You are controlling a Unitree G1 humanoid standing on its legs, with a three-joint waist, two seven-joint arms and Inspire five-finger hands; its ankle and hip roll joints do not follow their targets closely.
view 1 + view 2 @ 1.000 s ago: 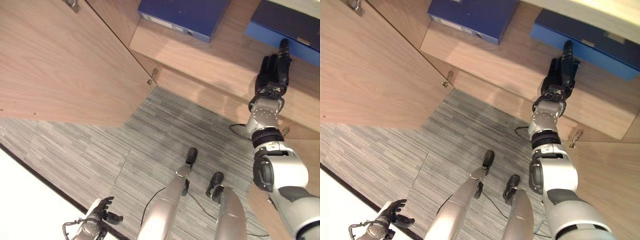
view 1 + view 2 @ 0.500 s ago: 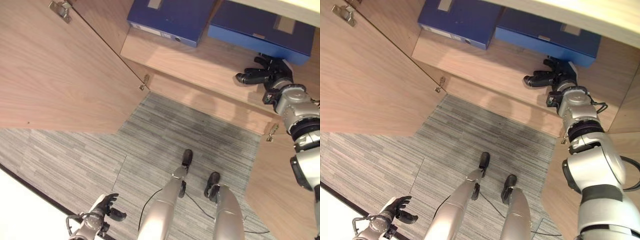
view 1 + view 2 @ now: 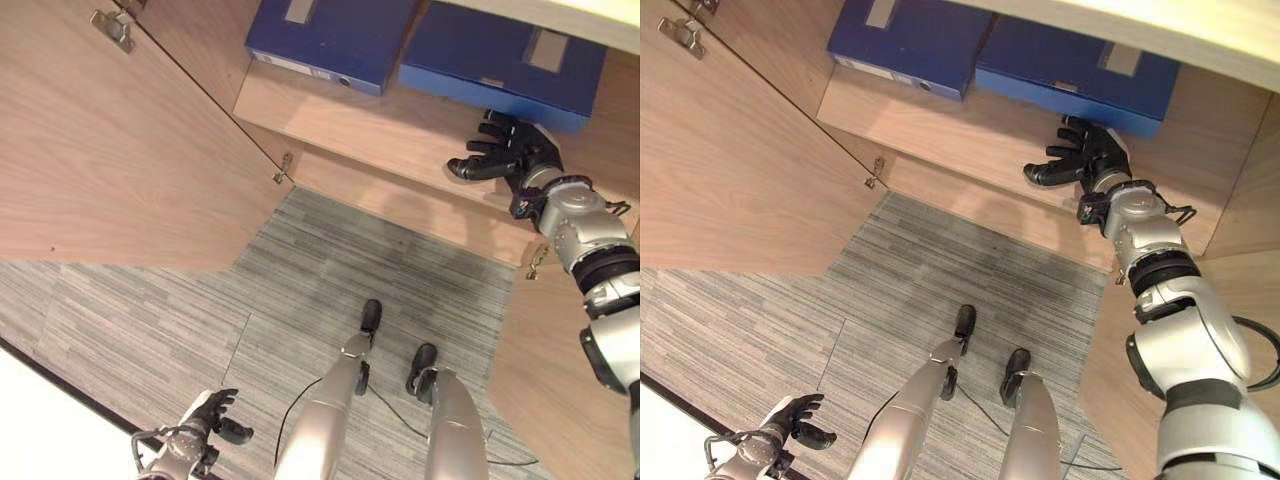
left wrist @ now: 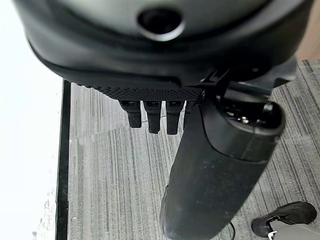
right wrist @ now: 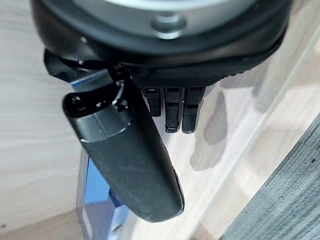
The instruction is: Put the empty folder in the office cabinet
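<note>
Right hand [image 3: 505,150] empty, fingers spread; folder [image 3: 500,62] on cabinet shelf [image 3: 380,125] just behind fingertips; left hand [image 3: 205,420] relaxed, far below.

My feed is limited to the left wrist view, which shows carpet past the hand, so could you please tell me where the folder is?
Observer: Two blue folders lie flat on the cabinet shelf, side by side: the left folder and the right folder.
Operator: Thank you. Is the right hand holding either of them?
Observer: No. The right hand is open with its fingers spread, just in front of the right folder, and it holds nothing.
Operator: Is the cabinet door open?
Observer: Yes, the left cabinet door stands wide open.
</note>
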